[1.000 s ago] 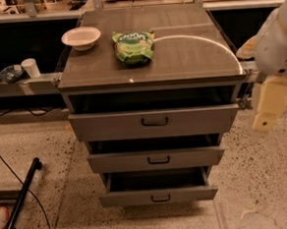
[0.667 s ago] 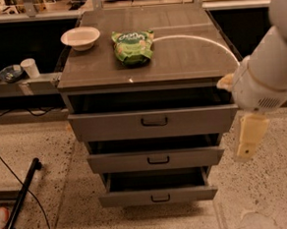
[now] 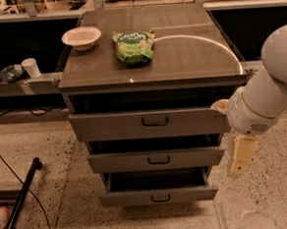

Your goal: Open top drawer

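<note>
The top drawer [image 3: 110, 127] sat just under the cabinet [image 3: 189, 59] top, its front a little forward with a dark gap above it; its black handle [image 3: 155, 121] was untouched. The gripper [image 3: 241, 156] hung pointing down off the cabinet's right side, well apart from the handle; whether it was open or closed could not be told. A white bowl [image 3: 81, 37] and a green bag [image 3: 134, 45] lay on the top.

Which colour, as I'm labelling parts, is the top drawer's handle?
Black, on the grey top drawer, camera view; pincer hangs to its right.
</note>
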Motion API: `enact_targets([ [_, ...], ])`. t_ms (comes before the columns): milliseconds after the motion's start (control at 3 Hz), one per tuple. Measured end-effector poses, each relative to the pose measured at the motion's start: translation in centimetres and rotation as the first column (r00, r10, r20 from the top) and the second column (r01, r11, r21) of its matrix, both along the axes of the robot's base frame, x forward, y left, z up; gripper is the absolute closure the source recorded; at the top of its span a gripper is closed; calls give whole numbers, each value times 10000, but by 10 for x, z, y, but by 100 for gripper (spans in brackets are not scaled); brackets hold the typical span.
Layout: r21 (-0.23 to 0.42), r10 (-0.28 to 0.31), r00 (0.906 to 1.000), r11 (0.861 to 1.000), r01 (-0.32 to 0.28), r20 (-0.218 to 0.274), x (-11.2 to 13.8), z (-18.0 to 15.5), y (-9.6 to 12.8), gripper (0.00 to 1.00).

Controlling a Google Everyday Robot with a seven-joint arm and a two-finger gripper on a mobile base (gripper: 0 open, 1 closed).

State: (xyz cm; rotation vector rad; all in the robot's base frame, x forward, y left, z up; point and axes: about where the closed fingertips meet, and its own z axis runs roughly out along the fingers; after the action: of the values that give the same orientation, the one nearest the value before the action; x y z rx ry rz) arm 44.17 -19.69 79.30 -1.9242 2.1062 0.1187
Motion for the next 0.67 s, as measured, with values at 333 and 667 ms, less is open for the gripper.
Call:
enact_targets([
  [333,-155,651,9978,9978,-652,-96,5,-14,10,0],
  [667,-140,1058,9921,9944,-1051,668,34,-32,16,0],
])
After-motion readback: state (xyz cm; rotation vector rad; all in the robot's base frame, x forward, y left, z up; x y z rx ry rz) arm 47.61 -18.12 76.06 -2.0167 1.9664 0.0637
